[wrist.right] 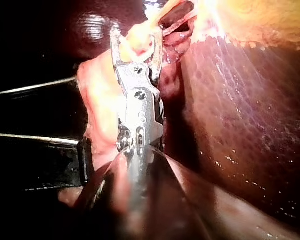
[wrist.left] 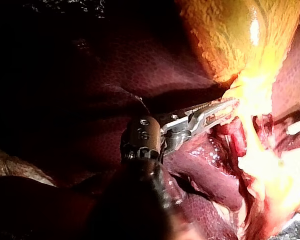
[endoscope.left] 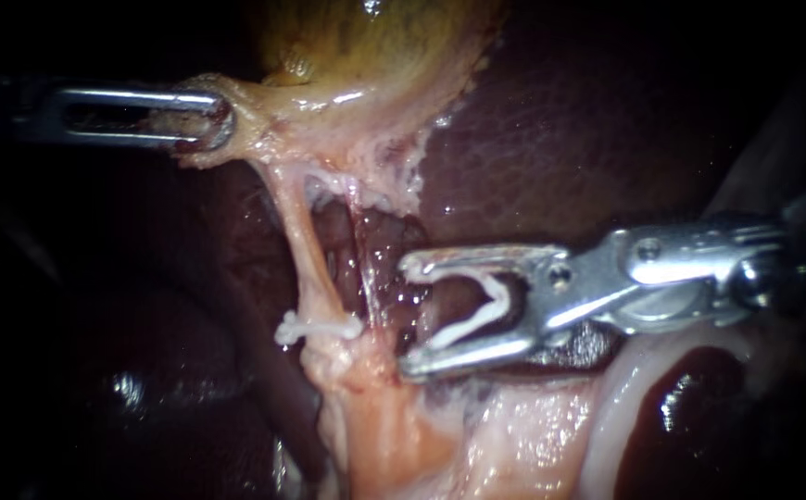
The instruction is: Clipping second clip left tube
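My left instrument (endoscope.left: 201,120) comes in from the left, its jaws shut on the pale tissue at the foot of the yellow gallbladder (endoscope.left: 366,46), holding it taut; the left wrist view shows the same hold (wrist.left: 229,106). From there the left tube (endoscope.left: 306,245) runs down, with one white clip (endoscope.left: 318,327) across it low down. A thinner reddish tube (endoscope.left: 366,273) lies just right of it. My right instrument (endoscope.left: 409,317) stands right of both tubes, touching neither. Its jaws are wide apart and carry an open white clip (endoscope.left: 486,310) seated against both.
Dark red liver (endoscope.left: 588,139) fills the background behind and right of the tubes. Pale fatty tissue (endoscope.left: 514,435) spreads below the right instrument's jaws. In the right wrist view the right instrument (wrist.right: 136,37) points toward pale tissue (wrist.right: 102,95) beside the liver (wrist.right: 240,110).
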Motion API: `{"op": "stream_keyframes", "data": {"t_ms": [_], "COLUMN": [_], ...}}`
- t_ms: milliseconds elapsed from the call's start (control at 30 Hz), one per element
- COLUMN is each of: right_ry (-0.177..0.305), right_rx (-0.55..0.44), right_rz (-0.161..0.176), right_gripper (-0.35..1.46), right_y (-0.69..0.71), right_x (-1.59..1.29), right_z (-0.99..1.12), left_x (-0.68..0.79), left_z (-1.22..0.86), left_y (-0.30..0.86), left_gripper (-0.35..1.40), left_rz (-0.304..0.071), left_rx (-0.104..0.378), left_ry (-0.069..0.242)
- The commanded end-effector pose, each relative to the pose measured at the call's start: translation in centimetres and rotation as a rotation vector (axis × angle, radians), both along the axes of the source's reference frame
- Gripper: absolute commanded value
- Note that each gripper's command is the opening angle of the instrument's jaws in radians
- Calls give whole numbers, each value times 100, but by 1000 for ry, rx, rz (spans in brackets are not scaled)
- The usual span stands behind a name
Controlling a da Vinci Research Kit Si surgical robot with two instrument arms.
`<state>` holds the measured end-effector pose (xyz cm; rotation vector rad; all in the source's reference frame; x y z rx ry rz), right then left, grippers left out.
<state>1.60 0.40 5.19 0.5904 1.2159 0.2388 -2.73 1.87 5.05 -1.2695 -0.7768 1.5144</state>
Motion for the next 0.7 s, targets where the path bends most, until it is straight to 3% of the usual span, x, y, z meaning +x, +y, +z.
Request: {"op": "stream_keyframes", "data": {"t_ms": [33, 333, 700], "right_ry": [-2, -19, -49], "right_rx": [0, 18, 54], "right_rz": [0, 12, 9], "right_gripper": [50, 50, 50], "right_y": [0, -4, -12], "right_x": [4, 31, 43], "right_z": [3, 41, 93], "left_x": [0, -1, -2], "left_z": [0, 0, 0], "left_y": [0, 0, 0], "left_gripper": [-35, -35, -35], "left_rz": [1, 1, 3], "left_rx": [0, 0, 0], "left_ry": [-1, 0, -2]}}
